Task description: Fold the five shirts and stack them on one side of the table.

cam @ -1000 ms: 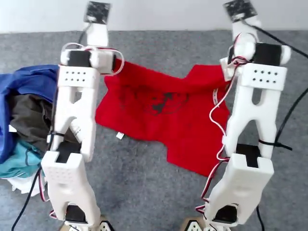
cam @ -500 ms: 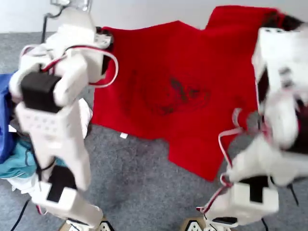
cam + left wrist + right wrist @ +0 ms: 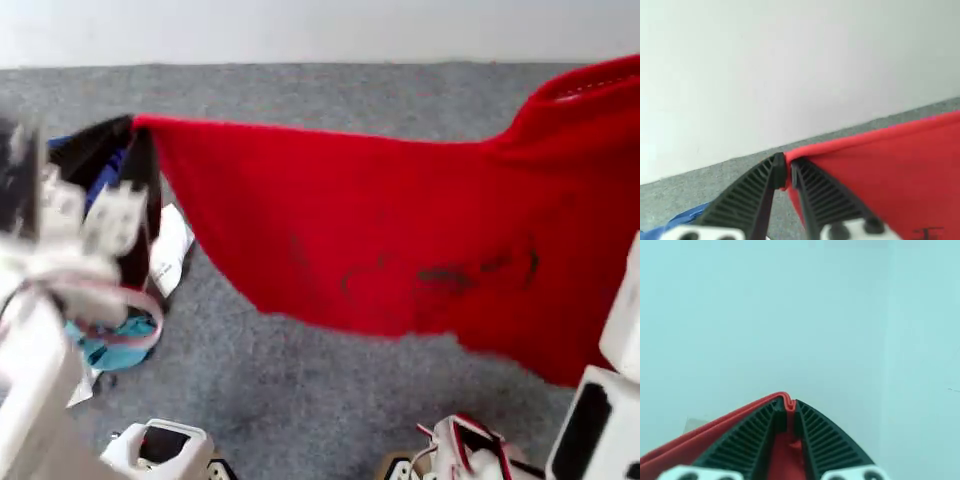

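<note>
Hanging stretched between 2 clenched claws, the red shirt [image 3: 400, 230] is raised over the grey tabletop [image 3: 300, 400], its long axis running arm to arm. The left claw [image 3: 785, 172] pinches one upper corner, the right claw [image 3: 788, 407] the other, with the cloth draping beneath.

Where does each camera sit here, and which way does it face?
High view: fixed overhead, looking down at the grey table, lifted red shirt and shirt pile; white arms at both edges.
Left wrist view: on the left arm, facing the wall; left tool pinches the shirt's corner.
Right wrist view: on the right arm, facing wall; right tool pinches its edge.
All share the red shirt.
</note>
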